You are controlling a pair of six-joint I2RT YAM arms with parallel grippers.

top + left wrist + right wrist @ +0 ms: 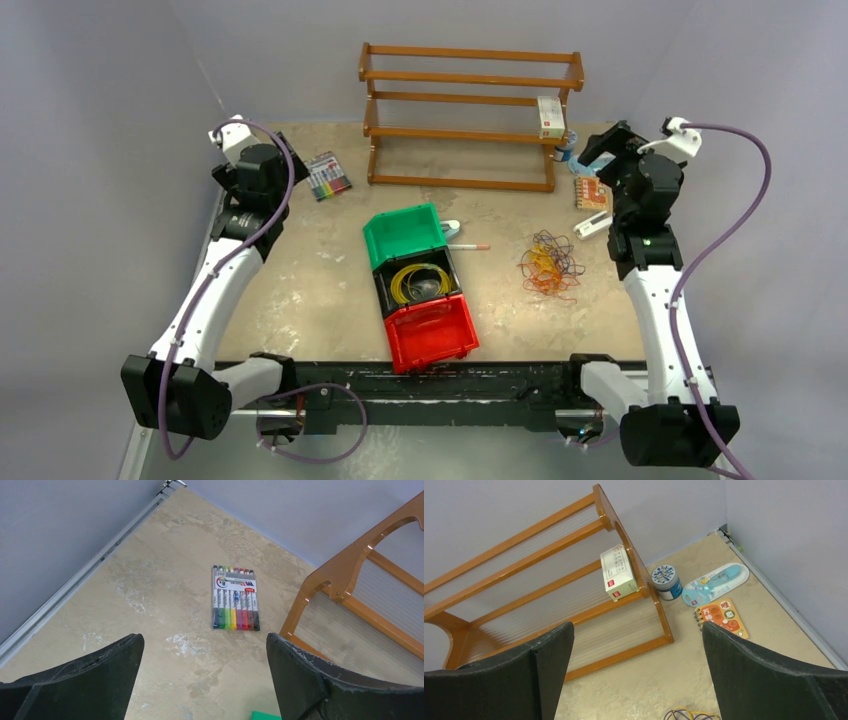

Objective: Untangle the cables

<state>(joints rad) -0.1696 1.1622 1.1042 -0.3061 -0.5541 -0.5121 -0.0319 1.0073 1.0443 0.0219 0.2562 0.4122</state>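
Observation:
A tangled bunch of thin orange, yellow and dark purple cables (549, 265) lies on the table right of the bins. Its far edge shows at the bottom of the right wrist view (691, 714). A yellow cable coil (420, 281) lies in the black bin (385, 292). My left gripper (237, 135) is raised at the far left, open and empty, above bare table (205, 645). My right gripper (597, 150) is raised at the far right, open and empty (638, 635), beyond the bunch.
A green bin (403, 235), the black bin and a red bin (430, 332) stand in a row mid-table. A wooden rack (465, 115) with a small box (550, 116) stands at the back. A marker pack (328, 175) lies far left. A jar (666, 581), blister pack (715, 583) and notebook (721, 616) lie far right.

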